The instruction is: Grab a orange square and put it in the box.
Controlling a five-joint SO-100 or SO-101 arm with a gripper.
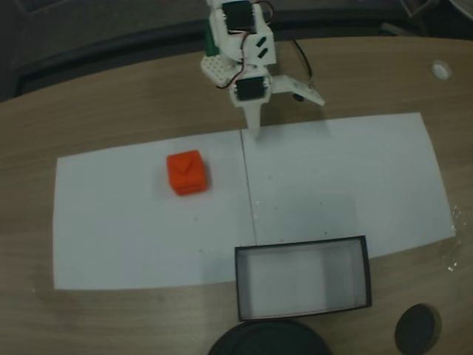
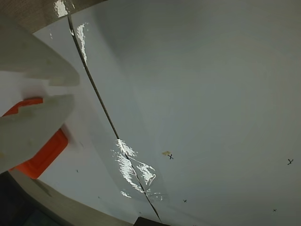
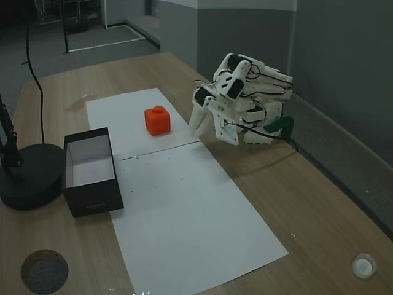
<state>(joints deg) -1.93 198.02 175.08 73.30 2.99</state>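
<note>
An office-like room: long wooden desk point(image 3: 319, 215), grey partition walls point(image 3: 344, 67), carpeted floor point(image 3: 37, 55).

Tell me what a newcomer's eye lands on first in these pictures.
The orange square stands out, bright on the left sheet of white paper in a fixed view. Behind the paper's seam the white arm sits folded, its end effector pointing down at the paper's far edge. The box lies empty at the paper's near edge.

In your wrist view a blurred pale gripper finger point(image 2: 33, 132) covers much of the orange square point(image 2: 42, 157), and the box point(image 2: 150, 221) is cut off at the bottom edge.
</note>
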